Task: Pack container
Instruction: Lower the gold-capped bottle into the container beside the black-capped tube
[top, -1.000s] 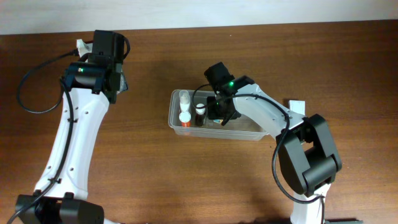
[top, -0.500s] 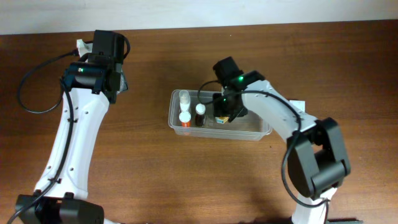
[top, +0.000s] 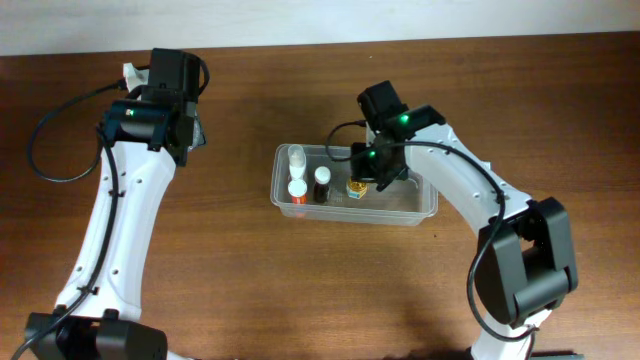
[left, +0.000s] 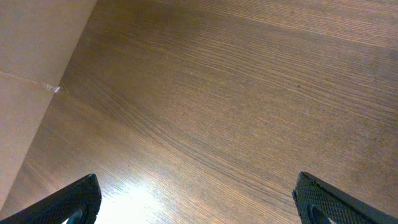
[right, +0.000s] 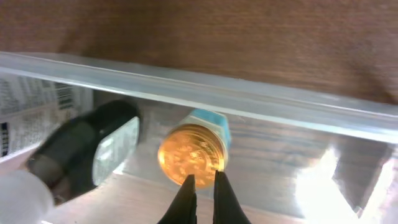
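While the left end effector (left: 198, 204) hangs with its fingers spread wide over the wooden table (top: 230, 270) at the far left, the right end effector (right: 202, 194) is over the container (top: 425, 205), fingers pressed together and pinching nothing. The container lies mid-table, slightly right of centre. Inside, from its left end, are a white bottle (top: 297, 157), an orange-labelled bottle (top: 297, 190), a dark bottle (top: 322, 186) and a gold-lidded jar (top: 355, 186), the jar just ahead of the closed fingertips.
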